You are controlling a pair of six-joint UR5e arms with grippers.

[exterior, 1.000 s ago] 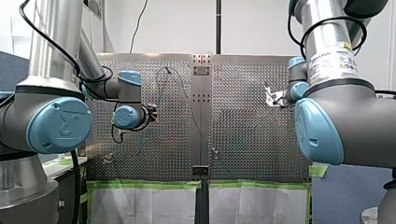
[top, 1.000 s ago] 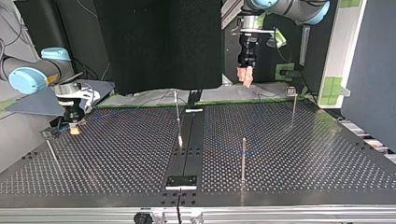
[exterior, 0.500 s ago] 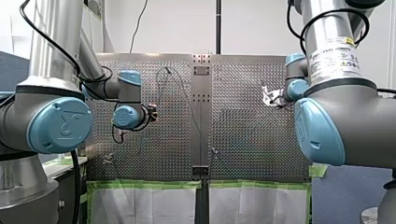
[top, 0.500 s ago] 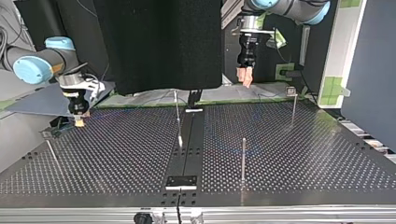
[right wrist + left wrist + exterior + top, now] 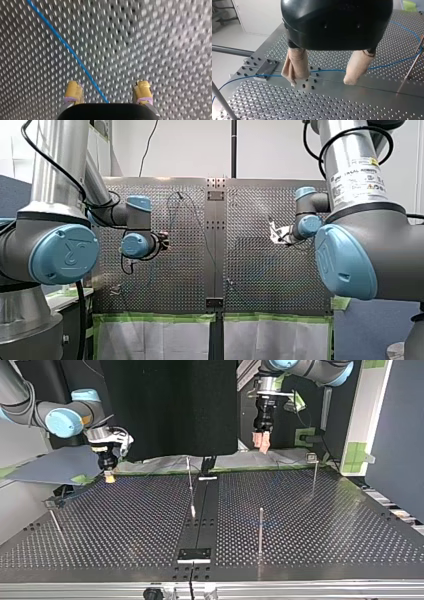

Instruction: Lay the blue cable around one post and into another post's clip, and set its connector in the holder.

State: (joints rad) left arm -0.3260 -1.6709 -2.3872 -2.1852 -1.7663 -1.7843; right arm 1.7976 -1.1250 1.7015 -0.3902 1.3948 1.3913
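The blue cable [image 5: 329, 70] lies flat on the perforated table [image 5: 337, 105]. In the left wrist view it runs under and across my left gripper [image 5: 325, 75], which hangs above it, open, with beige pads [image 5: 295, 66] and nothing held. In the top view my left gripper [image 5: 261, 442] is high over the far edge. The right wrist view shows the blue cable [image 5: 67, 48] running slantwise on the plate between the yellow pads [image 5: 73, 91] of my right gripper [image 5: 107, 91], open and empty. In the top view my right gripper [image 5: 109, 477] is at the left, high above the table.
Thin metal posts stand on the table: one near the middle strip [image 5: 190, 485], one nearer the front [image 5: 260, 530], one at the right [image 5: 314, 477], one at the left [image 5: 55, 522]. A dark plate [image 5: 195, 554] sits on the middle strip at the front edge.
My right gripper has moved toward the table's middle, rightward and farther back in the top view, leftward in the front view. My left arm has not moved.
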